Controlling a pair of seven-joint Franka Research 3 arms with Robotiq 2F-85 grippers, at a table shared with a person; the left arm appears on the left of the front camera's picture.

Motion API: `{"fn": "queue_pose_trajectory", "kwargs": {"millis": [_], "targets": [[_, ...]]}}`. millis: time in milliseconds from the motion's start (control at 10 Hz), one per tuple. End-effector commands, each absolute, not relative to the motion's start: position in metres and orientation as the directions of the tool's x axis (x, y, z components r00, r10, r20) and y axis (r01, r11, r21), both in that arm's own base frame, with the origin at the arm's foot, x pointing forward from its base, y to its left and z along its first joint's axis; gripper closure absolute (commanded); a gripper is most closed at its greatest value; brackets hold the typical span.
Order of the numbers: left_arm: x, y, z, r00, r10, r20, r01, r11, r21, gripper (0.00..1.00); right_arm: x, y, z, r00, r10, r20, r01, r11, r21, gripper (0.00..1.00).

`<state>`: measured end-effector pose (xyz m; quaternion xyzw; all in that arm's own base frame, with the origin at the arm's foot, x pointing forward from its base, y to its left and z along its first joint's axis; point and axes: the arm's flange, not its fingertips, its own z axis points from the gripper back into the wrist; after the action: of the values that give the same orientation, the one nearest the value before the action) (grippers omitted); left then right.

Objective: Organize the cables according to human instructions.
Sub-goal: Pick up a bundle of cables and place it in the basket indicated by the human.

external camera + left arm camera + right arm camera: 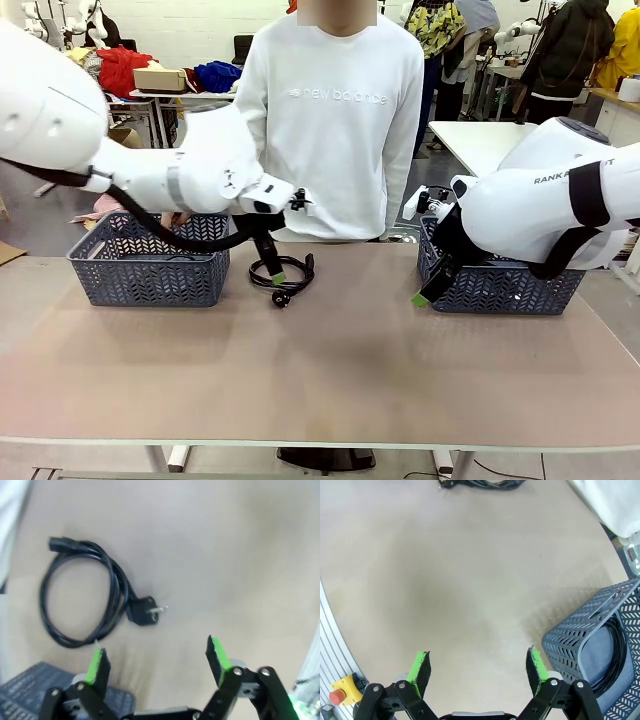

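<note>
One coiled black cable point(284, 281) lies on the table in front of the person, its plug point(145, 614) pointing away from the loop point(82, 595). My left gripper point(273, 268) hangs open well above the table, to one side of this cable, fingers point(97, 664) spread with nothing between them. My right gripper point(424, 291) is also open and empty, well above the table beside the right basket point(505, 285). In the right wrist view a black cable point(616, 652) lies coiled inside that basket point(580, 645), and the table cable point(480, 484) shows at the top edge.
A second grey basket point(150, 262) stands at the table's left, its corner point(22, 692) near my left fingers. A person in a white sweatshirt point(335, 120) stands at the far side. An emergency stop button point(337, 696) sits off the table's edge.
</note>
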<state>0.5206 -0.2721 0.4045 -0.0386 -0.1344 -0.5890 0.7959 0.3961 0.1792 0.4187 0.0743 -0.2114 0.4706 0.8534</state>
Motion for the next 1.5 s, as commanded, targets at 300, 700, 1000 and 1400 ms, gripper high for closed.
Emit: {"fn": "queue_pose_trajectory", "kwargs": {"millis": [300, 700, 1000, 1400], "targets": [[0.554, -0.323, 0.389, 0.402, -0.902, 0.157, 0.902, 0.42, 0.104, 0.0, 0.397, 0.179, 0.42, 0.468, 0.774, 0.427, -0.834, 0.547, -0.078, 0.0], [0.554, -0.327, 0.381, 0.392, -0.903, 0.173, 0.906, 0.412, 0.095, 0.0, 0.397, 0.179, 0.42, 0.468, 0.774, 0.427, -0.834, 0.547, -0.078, 0.0], [0.554, -0.327, 0.381, 0.392, -0.903, 0.173, 0.906, 0.412, 0.095, 0.0, 0.397, 0.179, 0.42, 0.468, 0.774, 0.427, -0.834, 0.547, -0.078, 0.0], [0.561, -0.336, 0.37, 0.517, -0.841, 0.158, 0.847, 0.529, 0.05, 0.0, 0.397, 0.179, 0.42, 0.468, 0.774, 0.427, -0.834, 0.547, -0.078, 0.0]]}}
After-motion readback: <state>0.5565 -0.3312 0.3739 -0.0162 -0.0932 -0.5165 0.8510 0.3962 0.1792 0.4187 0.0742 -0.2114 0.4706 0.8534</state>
